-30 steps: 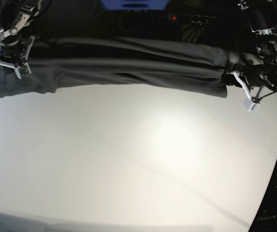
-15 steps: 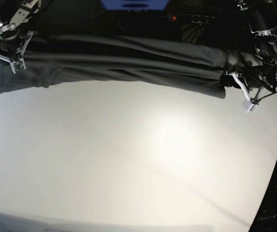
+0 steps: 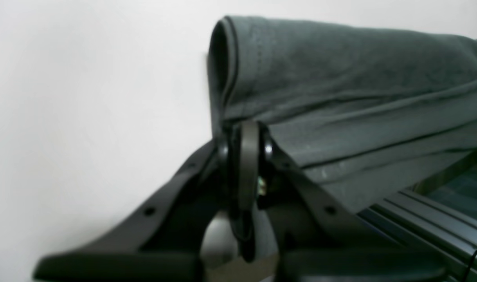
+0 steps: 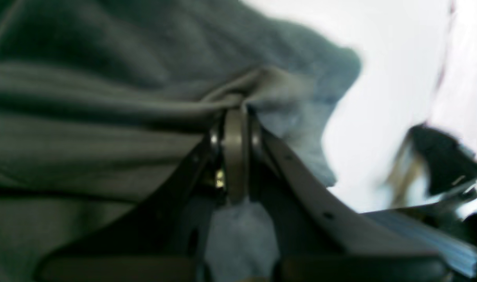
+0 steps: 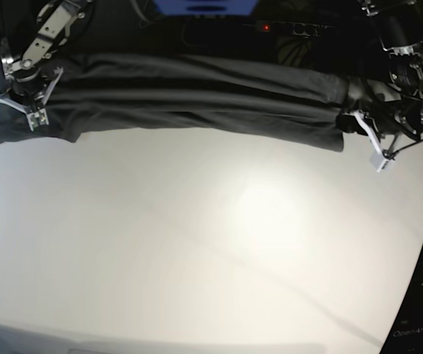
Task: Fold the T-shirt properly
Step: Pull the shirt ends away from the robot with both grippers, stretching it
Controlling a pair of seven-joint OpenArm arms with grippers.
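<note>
The T-shirt [image 5: 189, 99] lies as a long band across the top of the frame, at the table's [image 5: 211, 243] far edge. My left gripper [image 5: 359, 122] pinches its right end; my right gripper [image 5: 21, 103] pinches its left end. I judge lengthwise folding done, crosswise folds pending. White tabletop; dark room behind.

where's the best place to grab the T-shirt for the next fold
Grip the T-shirt at its two short ends, from outside, where the left gripper and right gripper already pinch it. It lies as one long band along the table's far edge.
</note>
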